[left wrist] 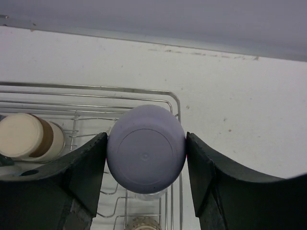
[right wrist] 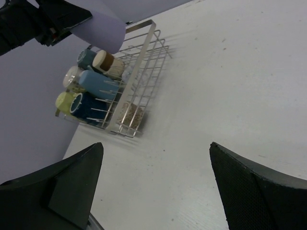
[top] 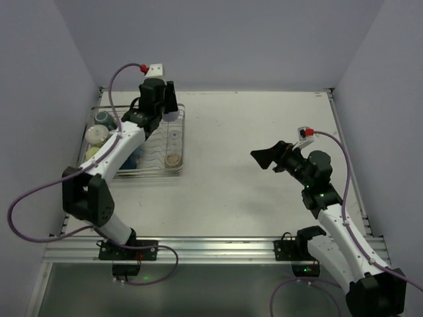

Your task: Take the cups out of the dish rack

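Two pads (left wrist: 91,163) are all that hold it: left claw (left wrist: 147,143) is pinching the lavender cup (right wrist: 101,26) across its round wall, base toward the wrist cam. Sides are smooth and curved w/ no lip under the pads, so a fast swing could twist it or slide it out. It hangs over the far corner of the dish rack (left wrist: 96,88), above the wires. Drop it there and it lands on the tines, near the tan cup (left wrist: 21,136). Right claw (right wrist: 156,146) is spread wide, holding nothing, over bare counter (top: 264,198), well apart from the rack. Cup: matte lavender, plain, flat base w/ moulded ring, no handle visible, prob light.
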### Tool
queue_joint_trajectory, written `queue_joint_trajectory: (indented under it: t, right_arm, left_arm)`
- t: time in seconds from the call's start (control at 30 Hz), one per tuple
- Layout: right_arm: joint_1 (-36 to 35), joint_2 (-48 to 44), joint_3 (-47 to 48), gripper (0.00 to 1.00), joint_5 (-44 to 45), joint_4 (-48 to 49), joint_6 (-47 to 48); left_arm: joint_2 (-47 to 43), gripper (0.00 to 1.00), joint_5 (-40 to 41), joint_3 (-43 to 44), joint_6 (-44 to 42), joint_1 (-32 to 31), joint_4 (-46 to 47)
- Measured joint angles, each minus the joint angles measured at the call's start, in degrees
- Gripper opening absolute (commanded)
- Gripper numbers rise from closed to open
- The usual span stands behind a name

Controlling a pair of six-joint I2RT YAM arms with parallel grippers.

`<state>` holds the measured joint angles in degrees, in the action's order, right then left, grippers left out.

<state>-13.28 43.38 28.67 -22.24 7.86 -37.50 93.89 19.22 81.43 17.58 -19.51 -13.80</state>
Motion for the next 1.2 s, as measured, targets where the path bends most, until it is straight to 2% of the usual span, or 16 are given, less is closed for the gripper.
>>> queue_joint_trajectory:
  t: [0.1,0.13,0.2,0.23,0.27,0.33,0.43,0.47,0.57,0.8,1.03,1.1,1.13,1.17,1.2]
  right_arm:
    - [-1.5,1.4,0.4,0.87,-1.9,2.4,-2.8]
    - [-2.3,1.7,0.6,0.74,-2.6,3.5,-3.8]
    - [-3.9,2.4,1.0,0.68,-3.5,5.7,-5.6]
    - [-4.9,2.7,1.3,0.57,-3.9,6.8,-6.4]
    - [-5.9,3.1,1.7,0.55,-4.3,7.8,-7.0]
    - [-8.1,4.0,2.2,0.56,-4.5,10.0,-8.5]
    - [-11.3,5.1,2.3,0.69,-4.4,13.0,-10.3]
    - [-12.1,5.4,2.3,0.77,-4.3,13.7,-10.7]
    - [-15.0,6.2,1.9,0.82,-4.2,16.7,-12.5]
    - [-21.1,11.3,1.9,0.77,-4.3,22.2,-14.9]
    - [-25.3,19.3,4.2,0.64,-4.3,26.1,-16.5]
    - [-26.2,21.7,6.0,0.5,-4.2,27.7,-17.0]
    - [-26.5,22.7,6.7,0.42,-4.1,28.5,-17.3]
    - [-26.8,23.6,7.3,0.19,-4.0,29.6,-17.6]
    - [-27.1,24.3,7.7,0.1,-3.7,30.7,-17.7]
  left_arm:
    - [-9.5,0.11,-2.4,-4.6,2.3,0.0,1.1]
    - [-12.9,0.11,-3.9,-6.9,3.4,0.1,2.2]
    - [-18.9,0.11,-8.5,-11.8,6.0,0.3,4.1]
    - [-22.6,0.11,-11.9,-15.5,8.0,0.3,5.8]
    - [-24.9,0.11,-14.4,-18.1,9.6,0.4,7.1]
    - [-30.0,0.11,-21.2,-24.6,13.9,0.4,10.7]
    - [-36.3,0.11,-31.1,-34.7,21.5,0.4,17.9]
    - [-38.0,0.1,-33.9,-38.0,24.2,0.3,21.0]
    - [-41.6,0.09,-39.7,-45.0,30.9,0.3,27.7]
    - [-43.2,0.09,-47.8,-52.5,41.2,0.3,41.5]
    - [-43.1,0.1,-50.6,-56.0,44.8,-0.6,48.4]
    - [-43.0,0.15,-51.1,-56.4,45.0,-0.9,49.4]
    - [-43.0,0.25,-51.2,-56.6,45.0,-0.9,49.7]
    - [-43.0,0.35,-51.5,-56.8,45.0,-1.0,49.9]
    - [-43.0,0.46,-51.6,-56.9,45.0,-1.1,50.0]
